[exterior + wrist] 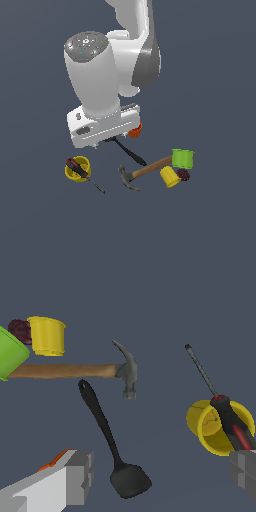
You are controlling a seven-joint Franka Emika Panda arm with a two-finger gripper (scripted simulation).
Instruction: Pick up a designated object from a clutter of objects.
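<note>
Gripper (160, 476) spread wide, holding nothing, hanging above the clutter. Under it lies the black spatula (112, 446), blade end nearest the fingers (75, 478). Screwdriver (220, 406): black-and-red handle resting on the rim of an upright yellow cup (207, 428), thin shaft angled down to the floor, at the exterior view's left. Wooden-handled hammer (85, 371) lies beyond the spatula. At the handle's end: green cup (182, 158), second yellow cup (169, 177), dark purple fruit (183, 174). Orange cup (135, 131) peeks behind the hand.

Simulated scene — bare grey ground (215, 220)
</note>
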